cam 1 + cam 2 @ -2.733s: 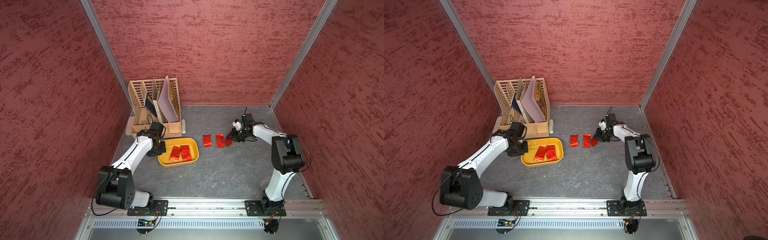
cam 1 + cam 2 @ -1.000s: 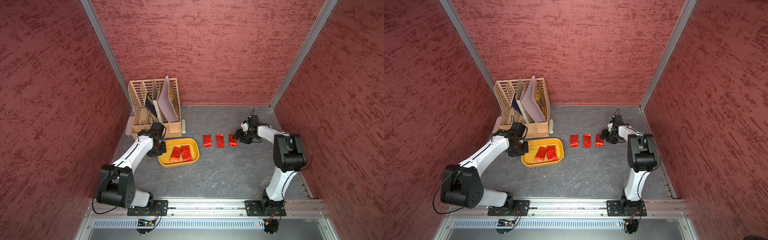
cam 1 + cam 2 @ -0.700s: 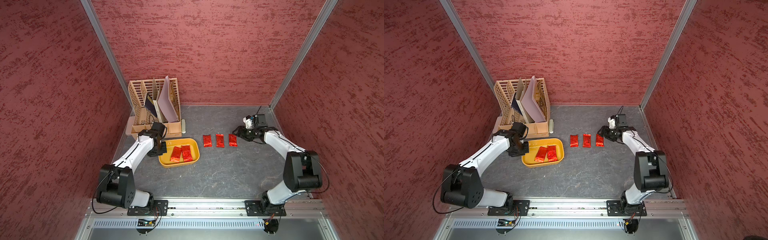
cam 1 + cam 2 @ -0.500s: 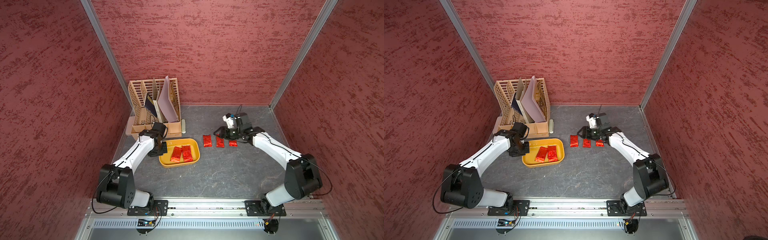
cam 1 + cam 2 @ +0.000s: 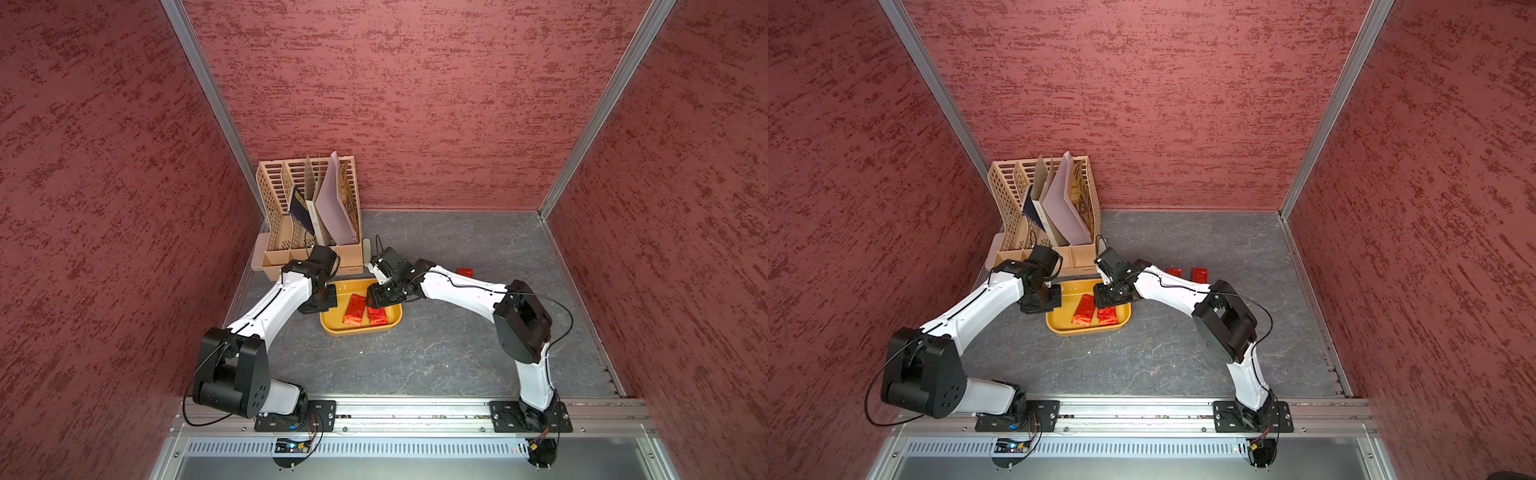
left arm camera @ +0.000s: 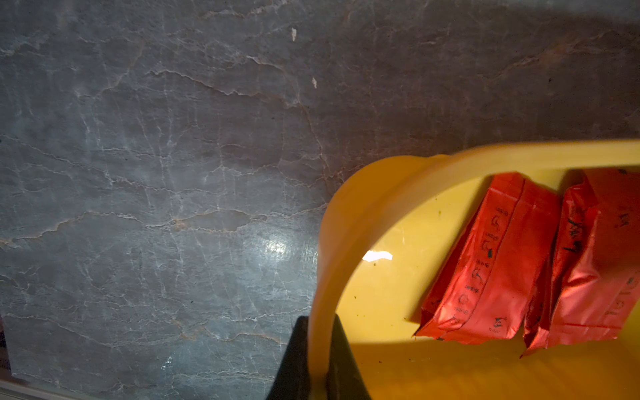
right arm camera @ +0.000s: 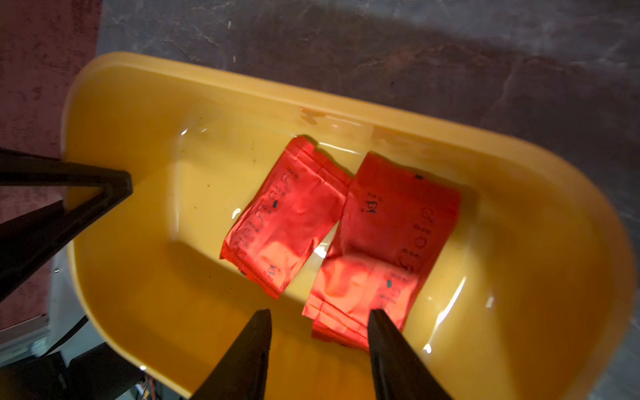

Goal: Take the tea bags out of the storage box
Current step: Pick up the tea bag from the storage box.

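The storage box (image 5: 360, 329) (image 5: 1084, 329) is a shallow yellow tub left of the table's middle. Inside lie red foil tea bags: a single one (image 7: 287, 214) (image 5: 354, 309) and beside it a pile (image 7: 391, 221) (image 5: 377, 316) that looks like two overlapped. My left gripper (image 6: 318, 323) (image 5: 322, 301) is shut on the tub's left rim (image 6: 349, 207). My right gripper (image 7: 320, 313) (image 5: 380, 297) hangs open just above the pile, holding nothing. More tea bags (image 5: 1174, 272) (image 5: 1199, 274) lie on the table right of the tub, partly hidden by the right arm.
A beige slotted file rack (image 5: 307, 208) (image 5: 1042, 199) with papers stands right behind the tub against the back left corner. A small pale object (image 5: 366, 249) lies by the rack. Red walls close in three sides; a metal rail (image 5: 415, 415) runs along the front.
My right arm left a third tea bag on the table, then swung left from that row to above the tub, jaws narrowing. The left gripper kept its hold on the rim.
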You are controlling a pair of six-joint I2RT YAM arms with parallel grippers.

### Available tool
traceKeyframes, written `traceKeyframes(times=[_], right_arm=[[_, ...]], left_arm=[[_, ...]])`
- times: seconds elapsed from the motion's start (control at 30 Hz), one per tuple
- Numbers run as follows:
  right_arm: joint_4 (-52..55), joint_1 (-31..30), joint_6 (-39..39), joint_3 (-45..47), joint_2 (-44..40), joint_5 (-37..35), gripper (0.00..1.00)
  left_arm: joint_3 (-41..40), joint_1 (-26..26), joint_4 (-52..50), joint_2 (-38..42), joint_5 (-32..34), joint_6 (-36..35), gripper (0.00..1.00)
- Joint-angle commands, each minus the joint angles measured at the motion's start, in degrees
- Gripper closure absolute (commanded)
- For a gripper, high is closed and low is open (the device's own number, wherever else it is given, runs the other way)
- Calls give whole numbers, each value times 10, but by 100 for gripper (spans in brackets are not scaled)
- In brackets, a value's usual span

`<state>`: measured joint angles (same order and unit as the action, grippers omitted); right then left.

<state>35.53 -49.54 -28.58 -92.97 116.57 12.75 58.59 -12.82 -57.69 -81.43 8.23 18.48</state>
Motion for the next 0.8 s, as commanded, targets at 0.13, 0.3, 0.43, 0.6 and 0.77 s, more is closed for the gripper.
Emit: traceKeyframes(times=[0.13, 0.3, 0.43, 0.6, 0.77], right_arm=[[88, -8, -27, -48, 43, -127, 52], [88, -8, -31, -72, 74, -124, 51], [83, -8, -34, -85, 92, -111, 49], [64, -8, -40, -90, 103, -72, 50], [15, -8, -44, -63, 80, -44, 56]], left_arm=[[2, 0, -3, 1, 19, 3, 100], [2, 1, -3, -1, 18, 4, 100], [2, 1, -2, -1, 18, 4, 100], [2, 0, -3, -2, 15, 2, 100], [1, 1, -2, -2, 14, 2, 100]])
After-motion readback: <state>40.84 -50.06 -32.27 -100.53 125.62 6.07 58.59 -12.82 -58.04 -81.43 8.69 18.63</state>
